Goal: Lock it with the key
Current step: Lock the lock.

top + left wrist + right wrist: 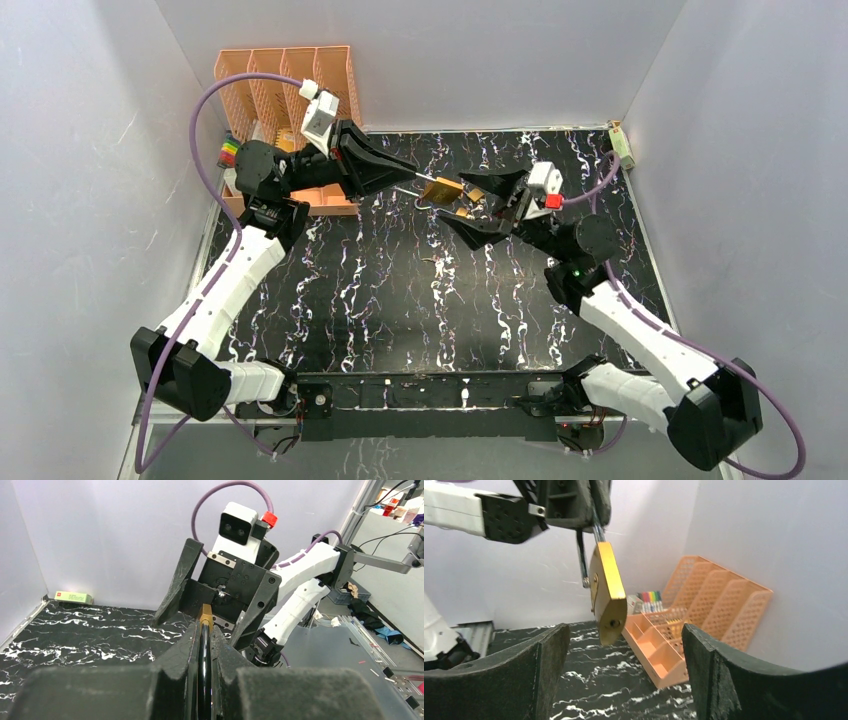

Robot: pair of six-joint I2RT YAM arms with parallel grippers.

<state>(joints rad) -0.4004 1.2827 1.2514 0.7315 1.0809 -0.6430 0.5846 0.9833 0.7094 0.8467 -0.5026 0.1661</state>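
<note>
In the top view, the shackle of the rectangular brass padlock (442,190) is being gripped by the clenched left end effector (405,181). The body is hanging just ahead of its fingertips, clear of the black marbled surface (380,290). The right end effector (480,205) is being shown released, jaws wide, with the padlock just before its gap. Small brass-coloured pieces are lying on the table far below its fingers; whether one is the key cannot be told.

In the left wrist view, the shackle is being pinched between closed pads, and the brass body is projecting just beyond them.

In the right wrist view, the padlock is being presented above and between the spread fingers (499,675). Its keyhole is empty and one shackle leg is standing free, so it is judged unlocked. An orange plastic desk organiser (704,615) is standing beyond.

The key is best gripped by its bow and lined up with the keyhole while the padlock is steadied.
</note>
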